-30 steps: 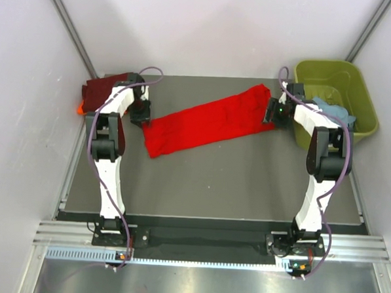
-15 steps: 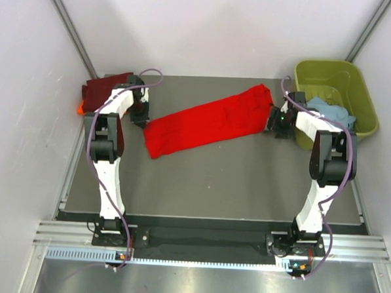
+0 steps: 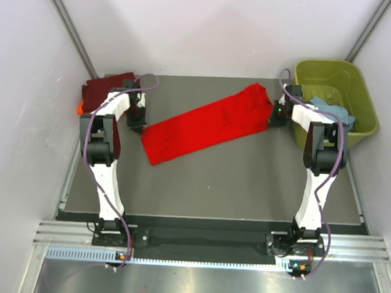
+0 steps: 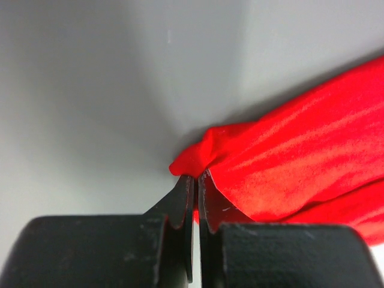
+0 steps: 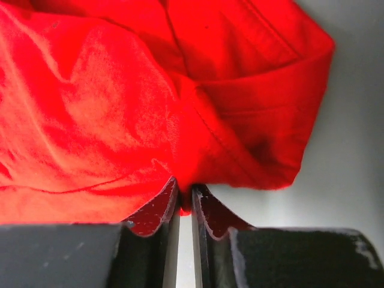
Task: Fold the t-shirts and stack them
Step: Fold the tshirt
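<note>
You are looking down at the bright red t-shirt [image 3: 206, 124], which is lying flat as a long slanted band across the far half of the table [image 3: 213, 180]. Its left end is sitting nearer to the arm bases, and its right end is reaching toward the far right corner.

The left gripper [image 3: 139, 124] is working at the left end of the band. In the left wrist view, the left gripper [image 4: 196, 180] is standing with its jaws drawn almost together, pinching a small peak of the bright red t-shirt [image 4: 288, 162] between them.

The right gripper [image 3: 276, 118] is working at the right end. In the right wrist view, the right gripper [image 5: 185, 193] is showing only a thin slit between its jaws, and a fold of the bright red t-shirt [image 5: 120, 108] is sitting clamped in that slit.

The dark maroon t-shirt [image 3: 106, 89] is resting at the far left corner of the table, with the orange t-shirt [image 3: 79, 106] showing as a small patch at its near edge.

The light blue t-shirt [image 3: 329, 107] is lying inside the olive-green tub [image 3: 324, 78], just beyond the right arm.
</note>
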Controlling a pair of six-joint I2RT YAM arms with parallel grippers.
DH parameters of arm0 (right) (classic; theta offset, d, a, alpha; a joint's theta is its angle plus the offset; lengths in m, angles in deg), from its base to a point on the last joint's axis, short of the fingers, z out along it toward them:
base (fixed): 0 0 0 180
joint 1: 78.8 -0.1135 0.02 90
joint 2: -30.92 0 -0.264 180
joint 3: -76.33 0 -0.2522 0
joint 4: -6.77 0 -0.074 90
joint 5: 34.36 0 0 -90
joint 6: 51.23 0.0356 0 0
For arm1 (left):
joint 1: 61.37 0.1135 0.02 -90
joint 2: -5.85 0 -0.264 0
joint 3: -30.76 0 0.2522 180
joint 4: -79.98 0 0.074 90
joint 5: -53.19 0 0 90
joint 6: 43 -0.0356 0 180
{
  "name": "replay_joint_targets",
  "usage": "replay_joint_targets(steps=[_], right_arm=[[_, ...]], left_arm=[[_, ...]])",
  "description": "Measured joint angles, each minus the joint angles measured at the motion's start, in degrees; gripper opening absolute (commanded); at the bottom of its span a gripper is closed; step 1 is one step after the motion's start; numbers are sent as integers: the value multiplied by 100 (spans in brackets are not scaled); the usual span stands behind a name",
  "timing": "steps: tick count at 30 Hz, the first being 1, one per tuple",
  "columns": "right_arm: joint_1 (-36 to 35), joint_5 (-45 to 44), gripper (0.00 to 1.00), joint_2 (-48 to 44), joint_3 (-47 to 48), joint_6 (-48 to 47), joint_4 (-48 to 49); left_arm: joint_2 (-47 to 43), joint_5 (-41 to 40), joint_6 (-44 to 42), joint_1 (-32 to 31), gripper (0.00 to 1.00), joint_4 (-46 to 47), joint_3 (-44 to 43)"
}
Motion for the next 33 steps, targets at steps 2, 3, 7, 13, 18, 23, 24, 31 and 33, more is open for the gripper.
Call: replay_joint_targets(steps=[2, 3, 7, 13, 18, 23, 24, 31, 33], right_arm=[[0, -13, 10, 74, 144, -35, -33], [0, -17, 10, 120, 236, -55, -46], [0, -13, 11, 494, 841, -179, -68], [-13, 92, 12, 1241, 2039, -240, -118], [-63, 232, 17, 1742, 2826, -225, -116], [-195, 310, 41, 1952, 3091, -138, -46], [-212, 341, 47, 1956, 3088, -105, -39], [-348, 496, 70, 1261, 2037, -94, 151], [-374, 485, 70, 874, 1578, -85, 52]], left_arm=[[-146, -11, 2, 2, 0, -39, 232], [-236, -4, 2, 2, 0, -46, 380], [-645, 81, 9, 0, 0, -74, 1016], [-1290, 313, 44, -66, 0, -120, 1906], [-1725, 422, 52, -345, 0, -107, 2409], [-2072, 439, 52, -778, 0, -142, 2758], [-2109, 442, 55, -835, 0, -149, 2785], [-2496, 295, 107, -887, 25, -188, 2959], [-2579, 236, 92, -870, 46, -199, 2959]])
